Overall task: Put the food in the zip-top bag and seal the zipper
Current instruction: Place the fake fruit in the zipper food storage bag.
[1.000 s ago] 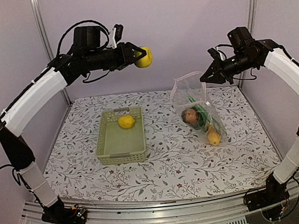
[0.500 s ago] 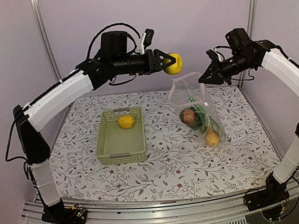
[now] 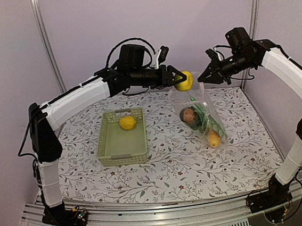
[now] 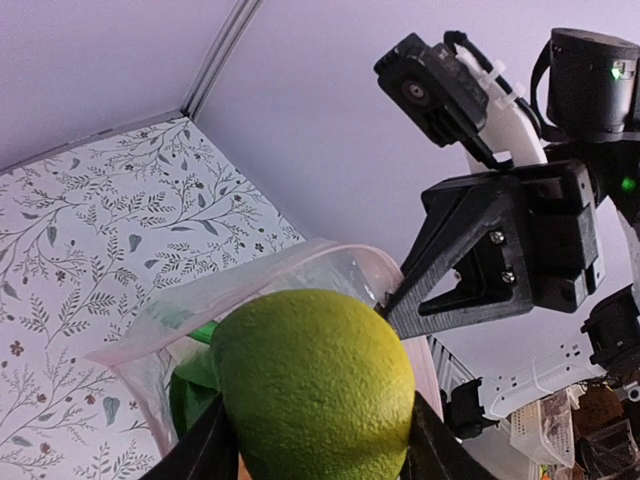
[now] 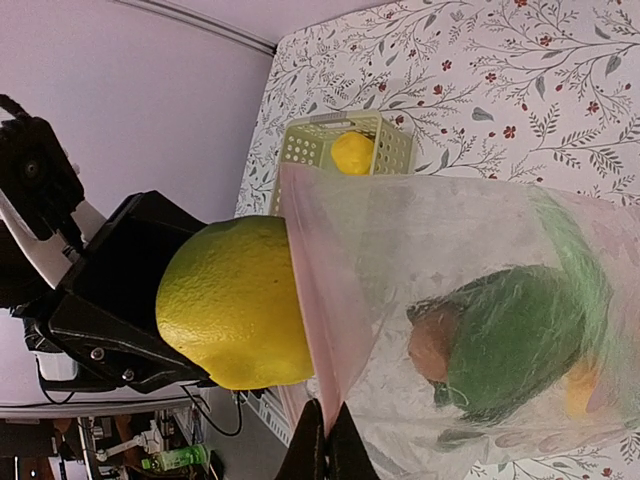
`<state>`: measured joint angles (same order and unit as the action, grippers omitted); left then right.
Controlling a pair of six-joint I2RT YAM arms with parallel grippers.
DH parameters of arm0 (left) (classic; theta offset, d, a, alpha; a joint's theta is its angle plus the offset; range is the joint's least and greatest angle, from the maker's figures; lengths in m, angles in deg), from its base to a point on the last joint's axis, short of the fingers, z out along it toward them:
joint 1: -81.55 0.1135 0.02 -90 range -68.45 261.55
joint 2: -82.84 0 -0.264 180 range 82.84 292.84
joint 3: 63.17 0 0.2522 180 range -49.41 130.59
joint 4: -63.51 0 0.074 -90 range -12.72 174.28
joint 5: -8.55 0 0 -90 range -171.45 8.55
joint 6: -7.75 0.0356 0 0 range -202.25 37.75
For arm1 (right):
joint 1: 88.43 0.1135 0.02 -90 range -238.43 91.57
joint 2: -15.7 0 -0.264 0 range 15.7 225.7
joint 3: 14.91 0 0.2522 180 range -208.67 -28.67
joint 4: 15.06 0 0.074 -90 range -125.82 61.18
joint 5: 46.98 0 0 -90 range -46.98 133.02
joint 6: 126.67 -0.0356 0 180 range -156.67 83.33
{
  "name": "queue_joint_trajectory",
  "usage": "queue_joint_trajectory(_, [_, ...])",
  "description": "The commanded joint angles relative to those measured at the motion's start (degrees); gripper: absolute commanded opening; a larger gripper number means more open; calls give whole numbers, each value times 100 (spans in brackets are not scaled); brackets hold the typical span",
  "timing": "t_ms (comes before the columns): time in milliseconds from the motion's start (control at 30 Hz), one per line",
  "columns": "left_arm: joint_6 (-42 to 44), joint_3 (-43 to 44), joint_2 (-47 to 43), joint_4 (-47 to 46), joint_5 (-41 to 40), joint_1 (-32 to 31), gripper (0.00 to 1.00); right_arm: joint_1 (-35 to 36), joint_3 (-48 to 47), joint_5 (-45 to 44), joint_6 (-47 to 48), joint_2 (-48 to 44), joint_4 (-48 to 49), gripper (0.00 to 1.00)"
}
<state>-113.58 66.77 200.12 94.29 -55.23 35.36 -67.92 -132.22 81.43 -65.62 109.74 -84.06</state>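
Note:
My left gripper [image 3: 181, 80] is shut on a yellow lemon [image 3: 184, 81], held at the open mouth of the clear zip-top bag [image 3: 196, 108]; the lemon fills the left wrist view [image 4: 315, 385]. My right gripper [image 3: 201, 80] is shut on the bag's pinkish zipper edge [image 5: 325, 330] and holds the mouth up. Inside the bag are a reddish-brown round piece [image 3: 190, 116], green vegetables [image 3: 208, 119] and an orange-yellow piece [image 3: 214, 139]. A second lemon [image 3: 128, 122] lies in the pale green basket [image 3: 123, 145].
The basket stands left of centre on the floral tablecloth [image 3: 172, 167]. The bag's lower end rests on the cloth at right of centre. Metal frame posts [image 3: 47, 48] stand at the back corners.
My left arm has carried the lemon rightward and a little down, from above the basket's far side to the bag's mouth. My right gripper has kept its hold on the bag's edge.

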Motion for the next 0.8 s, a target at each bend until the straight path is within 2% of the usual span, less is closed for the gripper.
queue_joint_trajectory(0, [-61,161,217,81,-200,-89,14,15,-228,164,-21,88,65,0])
queue_joint_trajectory(400, [-303,522,622,459,-827,-240,14,14,-232,236,-57,132,106,0])
queue_joint_trajectory(467, [-364,666,728,489,-849,-270,23,14,-236,237,-66,117,130,0])
queue_joint_trajectory(600, [-391,858,743,555,-1009,-288,46,14,-225,246,-108,91,166,0])
queue_joint_trajectory(767, [-356,954,515,533,-1080,-172,64,14,24,325,-212,-17,369,0])
